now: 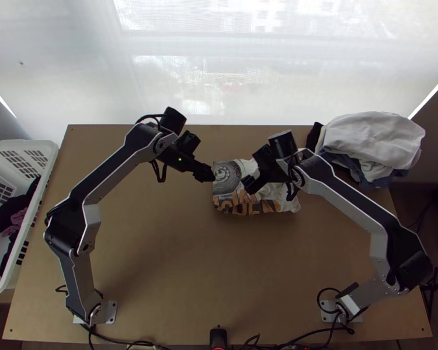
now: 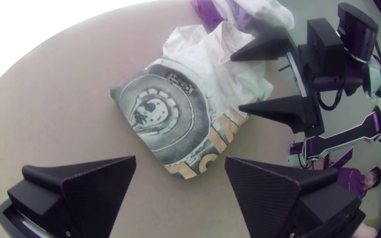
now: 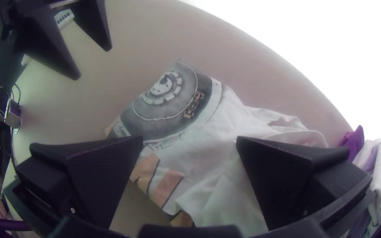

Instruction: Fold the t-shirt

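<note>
You have the black left claw (image 2: 180, 159) and black right claw (image 3: 189, 140) open near the white, printed cloth t-shirt (image 2: 177, 119), likely to grip opposite sides.

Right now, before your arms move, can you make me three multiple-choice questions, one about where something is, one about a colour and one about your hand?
1. Where is the white plastic laundry basket?
A. On the pile of clothes
B. Beside the left edge of the light wooden table
C. Between the two arms

2. What colour are the big letters on the white t-shirt with a round grey picture?
A. Green
B. Purple
C. Orange

3. How is the black left hand?
A. Open
B. Shut on the t-shirt
C. Shut and empty

1: B, the top view shows it along that side.
2: C, the letters look orange in the top view.
3: A, its fingers stand wide apart in the left wrist view.
</note>
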